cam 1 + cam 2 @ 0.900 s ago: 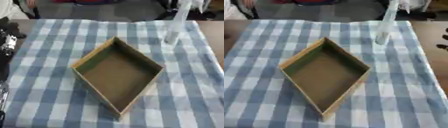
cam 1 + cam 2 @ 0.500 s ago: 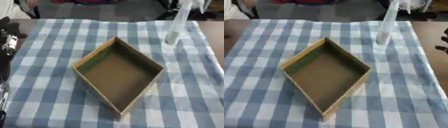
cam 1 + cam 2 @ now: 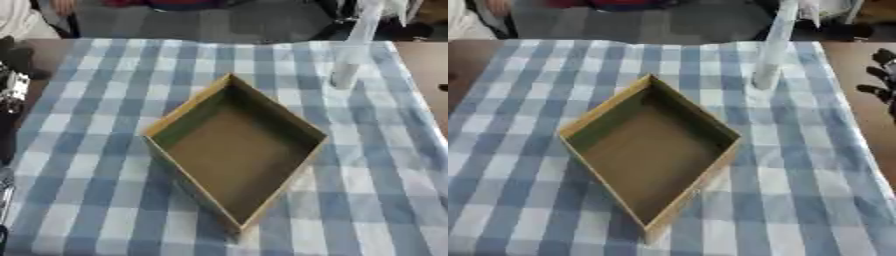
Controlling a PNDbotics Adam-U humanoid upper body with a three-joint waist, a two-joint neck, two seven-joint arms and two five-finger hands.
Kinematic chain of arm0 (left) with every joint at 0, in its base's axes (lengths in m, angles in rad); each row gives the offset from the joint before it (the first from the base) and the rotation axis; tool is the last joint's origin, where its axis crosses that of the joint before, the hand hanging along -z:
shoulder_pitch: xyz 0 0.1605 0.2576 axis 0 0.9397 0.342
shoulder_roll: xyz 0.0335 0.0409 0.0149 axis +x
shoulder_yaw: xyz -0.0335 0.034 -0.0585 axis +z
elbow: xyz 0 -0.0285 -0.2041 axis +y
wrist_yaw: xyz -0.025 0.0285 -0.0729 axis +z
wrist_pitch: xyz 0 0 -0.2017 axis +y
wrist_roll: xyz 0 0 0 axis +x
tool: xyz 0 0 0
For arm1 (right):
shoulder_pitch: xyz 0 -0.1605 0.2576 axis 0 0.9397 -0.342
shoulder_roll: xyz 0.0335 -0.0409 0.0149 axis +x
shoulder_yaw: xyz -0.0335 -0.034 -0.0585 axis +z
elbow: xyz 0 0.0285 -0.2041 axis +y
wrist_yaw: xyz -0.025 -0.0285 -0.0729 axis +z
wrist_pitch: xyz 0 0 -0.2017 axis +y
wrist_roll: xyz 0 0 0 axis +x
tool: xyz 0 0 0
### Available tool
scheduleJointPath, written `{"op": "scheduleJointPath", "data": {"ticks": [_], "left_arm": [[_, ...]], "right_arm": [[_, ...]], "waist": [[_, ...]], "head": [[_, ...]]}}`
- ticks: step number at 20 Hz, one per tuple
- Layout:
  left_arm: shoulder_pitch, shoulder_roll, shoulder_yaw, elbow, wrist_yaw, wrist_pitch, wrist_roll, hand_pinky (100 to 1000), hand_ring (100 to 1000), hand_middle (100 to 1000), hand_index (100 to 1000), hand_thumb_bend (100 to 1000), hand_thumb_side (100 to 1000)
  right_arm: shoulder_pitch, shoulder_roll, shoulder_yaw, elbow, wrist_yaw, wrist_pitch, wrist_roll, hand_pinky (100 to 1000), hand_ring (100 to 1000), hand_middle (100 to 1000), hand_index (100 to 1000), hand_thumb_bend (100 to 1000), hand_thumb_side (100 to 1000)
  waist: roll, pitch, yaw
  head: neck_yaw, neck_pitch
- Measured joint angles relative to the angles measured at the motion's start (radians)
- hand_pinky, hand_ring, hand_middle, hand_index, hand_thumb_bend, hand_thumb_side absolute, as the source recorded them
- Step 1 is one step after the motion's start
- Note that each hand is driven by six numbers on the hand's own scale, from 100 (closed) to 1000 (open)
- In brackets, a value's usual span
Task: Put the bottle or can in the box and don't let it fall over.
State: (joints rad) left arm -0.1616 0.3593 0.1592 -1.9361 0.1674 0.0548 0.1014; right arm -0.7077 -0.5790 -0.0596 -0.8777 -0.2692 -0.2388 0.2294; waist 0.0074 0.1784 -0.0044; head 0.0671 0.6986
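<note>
A tall clear bottle (image 3: 350, 57) stands upright on the blue-and-white checked cloth at the far right, behind the box. The open cardboard box (image 3: 234, 155) sits in the middle of the cloth, turned corner-on like a diamond, with nothing inside. My right hand (image 3: 880, 75) shows at the right edge of the right eye view, over the bare brown table, fingers spread and holding nothing, well to the right of the bottle. My left hand (image 3: 12, 80) is a dark shape at the left edge of the left eye view, far from both things.
The checked cloth (image 3: 96, 200) covers most of the table; bare brown table (image 3: 859, 55) shows beyond its right edge. Dark floor and clutter lie past the far edge, close behind the bottle.
My right hand has come a little further into view at the right edge. Bottle and box have not moved.
</note>
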Motion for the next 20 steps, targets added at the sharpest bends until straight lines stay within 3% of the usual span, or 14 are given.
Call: {"op": "scheduleJointPath", "data": {"ticks": [9,20], "left_arm": [[-0.004,0.0,-0.002,0.0,0.0,0.0,-0.005,1000,660,768,917,260,521],[-0.009,-0.001,-0.007,0.0,0.0,0.001,-0.011,1000,660,769,919,254,525]], "right_arm": [[-0.069,-0.018,0.017,0.179,0.032,-0.09,0.026,822,1000,1000,993,100,813],[-0.048,-0.036,0.037,0.106,0.018,-0.096,0.068,826,1000,1000,1000,100,783]], "waist": [[0.007,0.0,0.004],[0.009,0.022,0.014]], "head": [[-0.005,-0.008],[-0.008,-0.026]]}}
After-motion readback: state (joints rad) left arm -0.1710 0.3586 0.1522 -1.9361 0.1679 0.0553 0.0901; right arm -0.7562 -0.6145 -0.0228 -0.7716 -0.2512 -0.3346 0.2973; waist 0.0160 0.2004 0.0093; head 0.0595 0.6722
